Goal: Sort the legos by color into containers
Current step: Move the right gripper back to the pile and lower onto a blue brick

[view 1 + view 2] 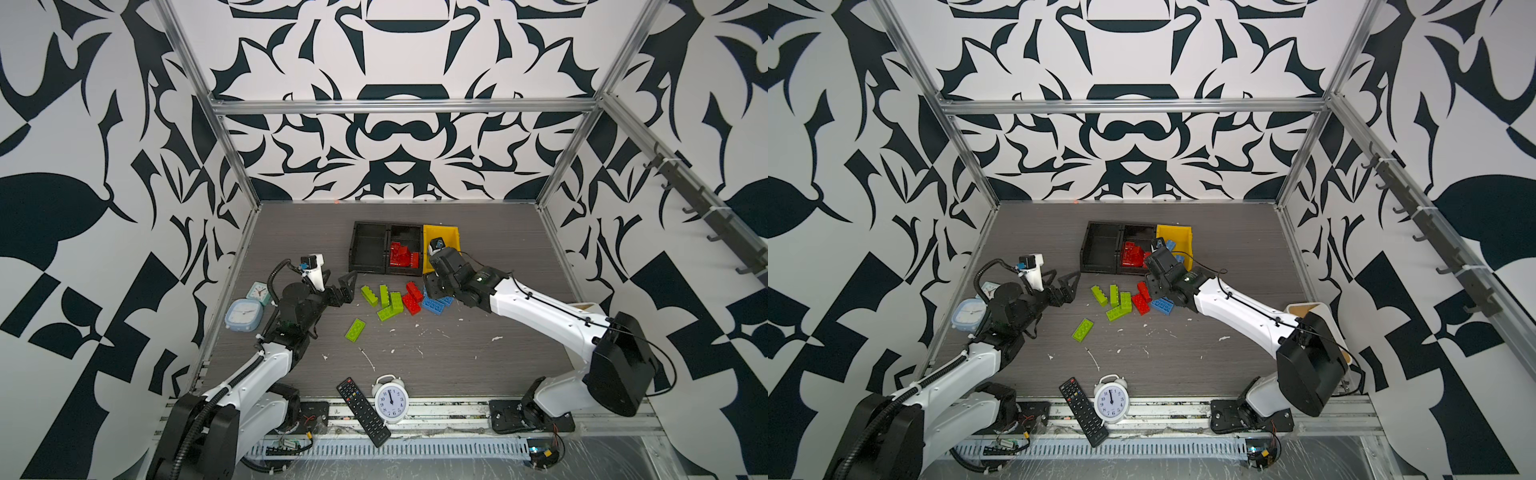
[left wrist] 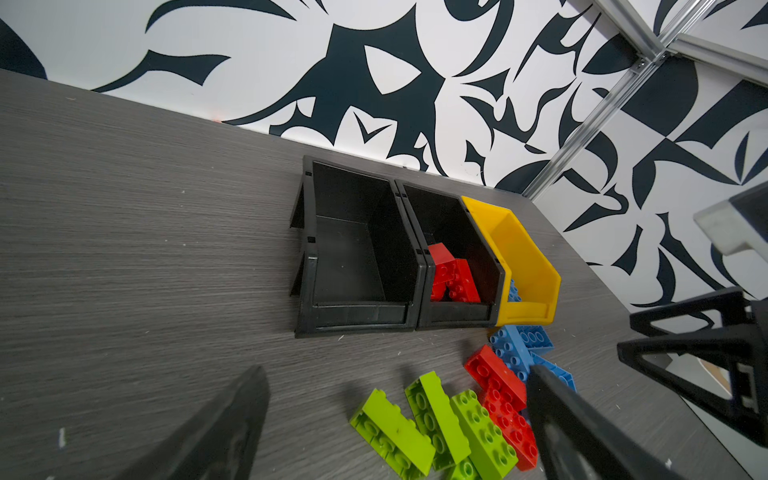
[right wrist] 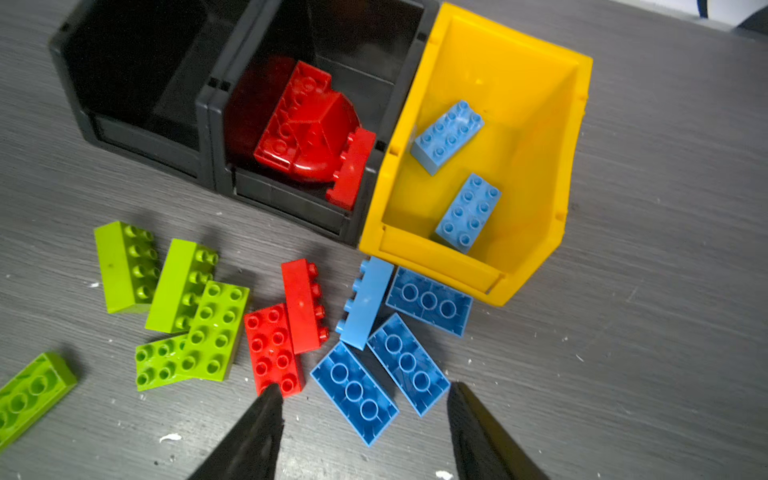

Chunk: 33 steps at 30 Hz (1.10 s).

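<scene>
Three containers stand in a row at the back: an empty black bin (image 1: 354,249), a black bin (image 3: 216,124) holding a red arch piece (image 3: 307,124) and red bricks, and a yellow bin (image 3: 532,124) holding two blue bricks (image 3: 449,135). Loose legos lie in front of them: several lime green bricks (image 1: 384,297), one more green brick (image 1: 354,330) apart, two red bricks (image 3: 272,349) and several blue bricks (image 3: 407,363). My right gripper (image 3: 363,388) hangs open just over the blue bricks, holding nothing. My left gripper (image 1: 347,282) is open and empty, left of the green bricks (image 2: 392,428).
Two pale clocks (image 1: 244,313) sit by the left wall. A white alarm clock (image 1: 390,399) and a black remote (image 1: 363,411) lie at the front edge. A white tub with wooden rim (image 1: 1312,309) stands behind the right arm. White scraps dot the grey table (image 1: 457,353).
</scene>
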Available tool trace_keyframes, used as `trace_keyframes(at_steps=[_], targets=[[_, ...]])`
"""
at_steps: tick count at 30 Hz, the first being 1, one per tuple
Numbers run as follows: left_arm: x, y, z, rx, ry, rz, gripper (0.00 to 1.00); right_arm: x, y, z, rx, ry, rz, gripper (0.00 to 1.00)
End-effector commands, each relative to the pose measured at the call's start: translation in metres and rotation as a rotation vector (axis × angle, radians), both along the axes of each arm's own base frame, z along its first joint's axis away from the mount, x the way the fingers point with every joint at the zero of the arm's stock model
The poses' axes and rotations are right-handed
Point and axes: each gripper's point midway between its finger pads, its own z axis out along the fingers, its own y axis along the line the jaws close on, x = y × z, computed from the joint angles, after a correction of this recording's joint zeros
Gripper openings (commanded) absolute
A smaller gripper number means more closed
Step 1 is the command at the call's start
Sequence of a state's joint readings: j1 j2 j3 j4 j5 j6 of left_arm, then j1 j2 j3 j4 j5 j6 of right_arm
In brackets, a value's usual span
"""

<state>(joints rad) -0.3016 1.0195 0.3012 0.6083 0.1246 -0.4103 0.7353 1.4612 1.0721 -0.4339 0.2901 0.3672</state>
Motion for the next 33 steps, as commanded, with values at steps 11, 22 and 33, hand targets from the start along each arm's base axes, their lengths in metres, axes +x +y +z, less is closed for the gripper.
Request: trace_keyframes(at_steps=[11, 22, 33], targets=[[-0.001, -0.004, 0.000, -0.010, -0.003, -0.019, 0.99, 0.022, 0.003, -0.020, 0.003, 0.023, -0.040, 0.62], [0.000, -0.003, -0.001, -0.006, -0.001, -0.012, 0.99, 0.038, 0.002, -0.047, 0.023, 0.063, -0.071, 0.56], [0.000, -0.001, 0.000, -0.001, -0.006, -0.004, 0.99, 0.042, 0.008, -0.067, 0.023, 0.091, -0.072, 0.56]])
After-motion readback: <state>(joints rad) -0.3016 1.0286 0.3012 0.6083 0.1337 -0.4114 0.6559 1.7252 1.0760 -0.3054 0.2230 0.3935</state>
